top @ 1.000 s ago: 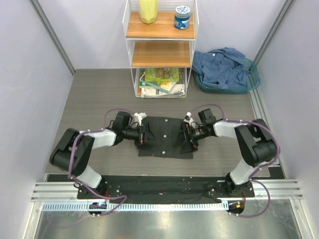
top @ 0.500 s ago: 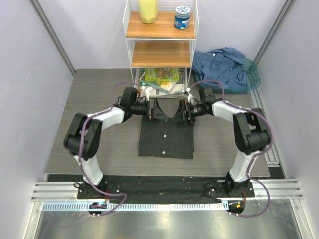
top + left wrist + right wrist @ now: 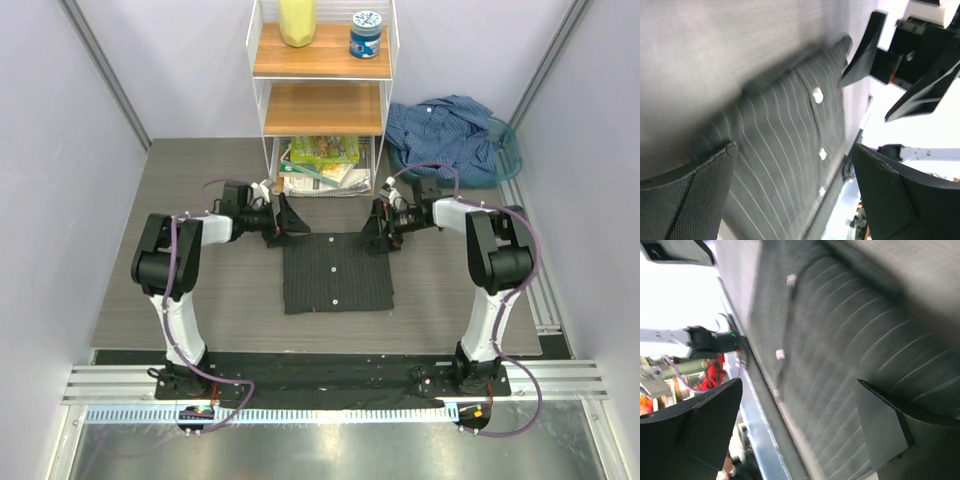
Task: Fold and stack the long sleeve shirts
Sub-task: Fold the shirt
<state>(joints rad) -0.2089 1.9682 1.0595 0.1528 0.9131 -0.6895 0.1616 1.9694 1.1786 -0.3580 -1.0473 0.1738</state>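
Left gripper [image 3: 284,222]: jaws spread wide, nothing clamped. It sits low at the far-left corner of the dark shirt, and the wrist view shows pinstriped cloth lying under the gap, not pinched.
Dark shirt [image 3: 336,275]: folded to a neat rectangle, button placket up, flat on the table [image 3: 200,190] between the two arms.
Right gripper [image 3: 376,230]: jaws wide apart, empty, at the far-right corner of the same shirt, mirroring the left.
Blue shirt [image 3: 445,130]: unfolded, heaped in the basket [image 3: 505,160] at the far right, beside the shelf unit [image 3: 322,95] and well apart from the folded one.
Progress, as judged: one shirt appears done; the blue one has not been started.
Risk 1: a fingertip hooking the far hem as an arm lifts away would drag the fold open.
Risk 2: the crumpled blue shirt may come up bunched or tangled, and a deep grasp could lift the basket with it.
Risk 3: spreading the blue shirt close to the folded one could shove or rumple it.
Risk 4: an off-centre placement would leave the stack slumped.
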